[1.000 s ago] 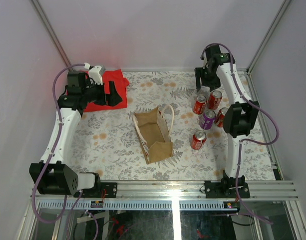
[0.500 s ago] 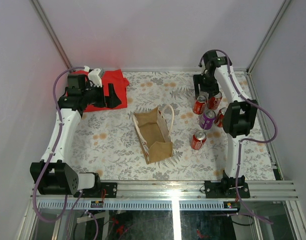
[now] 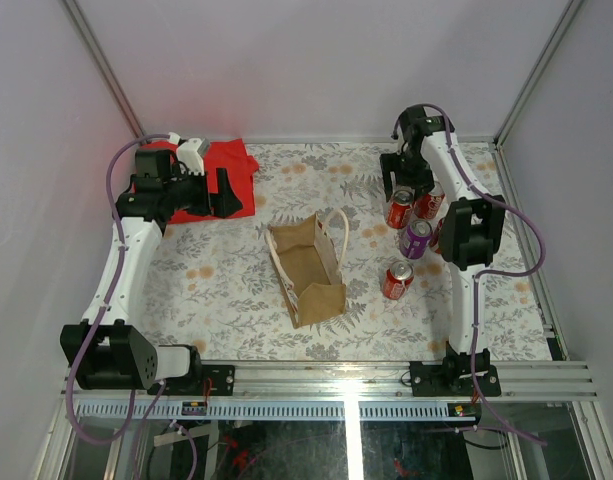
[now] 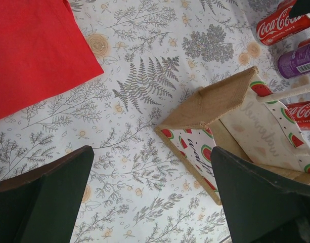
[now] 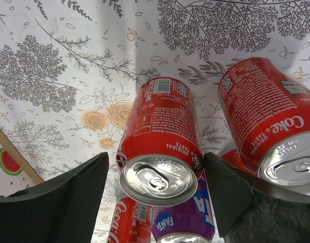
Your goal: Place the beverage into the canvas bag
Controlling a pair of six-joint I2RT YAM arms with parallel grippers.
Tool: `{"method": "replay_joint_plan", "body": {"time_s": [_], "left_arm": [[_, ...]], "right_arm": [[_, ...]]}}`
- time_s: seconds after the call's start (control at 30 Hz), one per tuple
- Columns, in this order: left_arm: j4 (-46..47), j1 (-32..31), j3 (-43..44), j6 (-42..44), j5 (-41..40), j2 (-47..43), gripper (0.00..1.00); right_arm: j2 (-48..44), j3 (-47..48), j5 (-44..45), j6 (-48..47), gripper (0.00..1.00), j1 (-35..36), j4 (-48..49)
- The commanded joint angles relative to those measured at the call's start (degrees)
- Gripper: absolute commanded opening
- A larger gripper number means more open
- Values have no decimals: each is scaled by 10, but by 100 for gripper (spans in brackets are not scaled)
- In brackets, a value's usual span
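Note:
The canvas bag (image 3: 308,268) stands open at the table's middle, tan with cream handles; in the left wrist view the bag (image 4: 220,101) shows a watermelon-print lining. Several beverage cans stand to its right. My right gripper (image 3: 405,190) is open and hangs over the back-left red Coke can (image 3: 399,210). In the right wrist view my right gripper (image 5: 156,167) has its jaws on either side of that can (image 5: 160,136), with a gap on each side. My left gripper (image 3: 226,190) is open and empty by the red cloth; below the left gripper (image 4: 152,157) lies bare tablecloth.
A folded red cloth (image 3: 221,175) lies at the back left. Around the straddled can stand a second red can (image 3: 429,200), a purple Fanta can (image 3: 416,238) and a nearer red can (image 3: 397,280). Enclosure walls ring the floral table.
My right gripper has come down and leftward from the back corner onto the can cluster, and its jaws have widened. The left arm has barely shifted.

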Motion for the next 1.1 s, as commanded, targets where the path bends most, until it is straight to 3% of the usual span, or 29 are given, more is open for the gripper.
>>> {"method": "replay_joint_plan", "body": {"time_s": [0.0,0.67,0.77,0.83,0.97,1.0,1.07], "left_arm": [[0,5,-6,16,11,-6,100],[3,6,-10,18,11,5,100],[4,7,-11,18,11,7,100],[4,7,-12,16,11,7,100],[5,6,-13,16,12,7,100],[5,7,-14,16,11,7,100],[5,7,-15,16,10,7,99]], "right_arm": [[1,2,14,-4,82,8,-21],[20,-13,39,-20,77,8,-36],[19,-6,39,-20,66,8,-41],[20,6,37,-18,54,8,-49],[21,47,24,-11,5,8,-71],[18,59,21,-7,0,8,-75],[8,78,15,-1,0,8,-80]]}}
